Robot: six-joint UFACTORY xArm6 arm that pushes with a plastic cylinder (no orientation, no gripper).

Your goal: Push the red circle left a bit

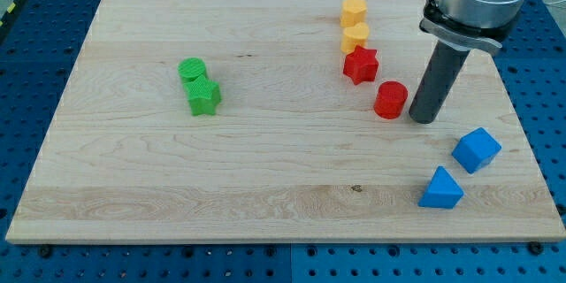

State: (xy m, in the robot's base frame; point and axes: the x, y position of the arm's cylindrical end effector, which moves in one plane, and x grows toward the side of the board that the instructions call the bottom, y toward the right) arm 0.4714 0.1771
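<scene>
**Lined up on the red circle's right, push not yet made**

With my tip (424,119) set down on the tabletop (265,186) just to the view's right of the red circle (390,100), I judged the approach done and the push itself still to come. My tool was a plain rod with nothing to clench or release, and it grasped nothing; whether it was already touching the circle's edge I could not tell.

The red circle sat in the right half of the tabletop, just below and to the right of the red star (360,65), with the two yellow blocks (355,24) stacked in a line above that. The blue cube (477,149) and blue triangle (440,189) lay well clear below me.

The next move called for a short, straight slide toward the view's left, stopped early. Drifting upward risked nudging the red star.
</scene>
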